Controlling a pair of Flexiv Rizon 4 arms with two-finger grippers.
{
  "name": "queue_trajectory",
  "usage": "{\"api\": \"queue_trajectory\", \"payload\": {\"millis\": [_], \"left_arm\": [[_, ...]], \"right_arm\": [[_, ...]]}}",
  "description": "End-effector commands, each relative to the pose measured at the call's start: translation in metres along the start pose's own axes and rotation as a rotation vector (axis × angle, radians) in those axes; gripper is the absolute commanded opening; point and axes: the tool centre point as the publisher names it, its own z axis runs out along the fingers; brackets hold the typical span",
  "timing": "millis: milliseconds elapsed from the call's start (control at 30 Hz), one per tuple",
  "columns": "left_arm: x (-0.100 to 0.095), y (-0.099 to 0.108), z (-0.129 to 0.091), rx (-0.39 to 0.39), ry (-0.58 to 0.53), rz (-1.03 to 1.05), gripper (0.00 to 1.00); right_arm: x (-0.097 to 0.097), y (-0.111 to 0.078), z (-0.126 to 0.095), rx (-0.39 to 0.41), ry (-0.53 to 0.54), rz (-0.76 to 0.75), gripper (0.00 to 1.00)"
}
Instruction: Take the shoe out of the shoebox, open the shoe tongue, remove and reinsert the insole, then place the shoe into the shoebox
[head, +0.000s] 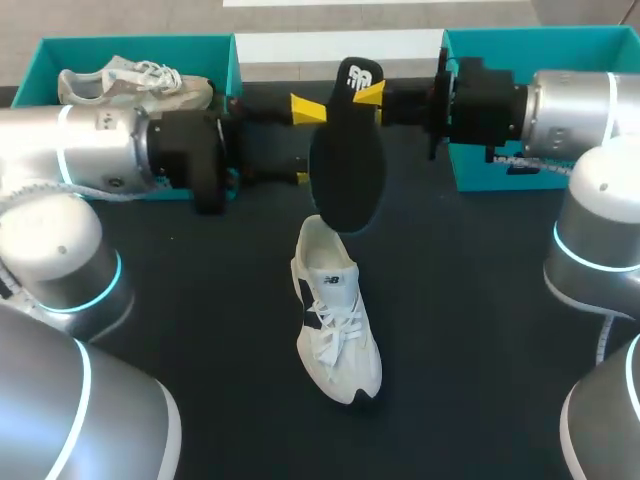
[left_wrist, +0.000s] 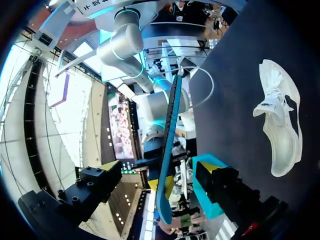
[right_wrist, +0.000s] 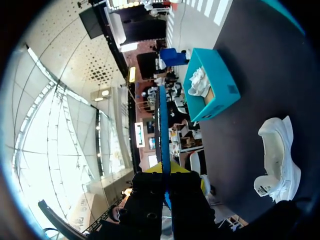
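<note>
A: Where is the insole?
B: The black insole (head: 347, 165) hangs in the upper middle of the frame, above the table (head: 470, 330), heel end up. The right gripper (head: 368, 93) comes in from the upper right and is clamped on that heel end. In the right wrist view the insole runs edge-on straight out from between its fingers (right_wrist: 187, 195), which are pressed against it from both sides

A: And the other arm?
B: The left gripper (head: 303, 143) sits just left of the insole, with its yellow tips spread wide. In the left wrist view the insole stands edge-on in the gap between them and touches neither

A: The shoe?
B: The white shoe (head: 335, 320) stands on its sole in the middle of the frame, below the insole, heel toward the top and toe toward the bottom. The insole's lower end overlaps the heel in the head view, but both wrist views show the shoe on the table, well apart from either gripper

A: Any boxes?
B: The left shoebox (head: 130, 45), teal, is at the upper left behind the left arm and has a second shoe (head: 135, 82) in it. The right shoebox (head: 540, 40), also teal, is at the upper right behind the right arm
</note>
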Motion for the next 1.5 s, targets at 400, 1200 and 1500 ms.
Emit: {"api": "queue_trajectory", "payload": {"millis": [400, 1200, 1500], "left_arm": [[0.012, 0.000, 0.025, -0.021, 0.007, 0.031, 0.00], [0.007, 0.001, 0.008, -0.002, -0.009, 0.005, 0.00], [0.006, 0.003, -0.016, -0.015, 0.001, -0.011, 0.00]], "right_arm": [[-0.001, -0.008, 0.010, -0.017, -0.017, 0.007, 0.00], [-0.006, -0.010, -0.006, 0.029, -0.082, -0.098, 1.00], [-0.007, -0.018, -0.042, 0.165, -0.080, -0.272, 1.00]]}}
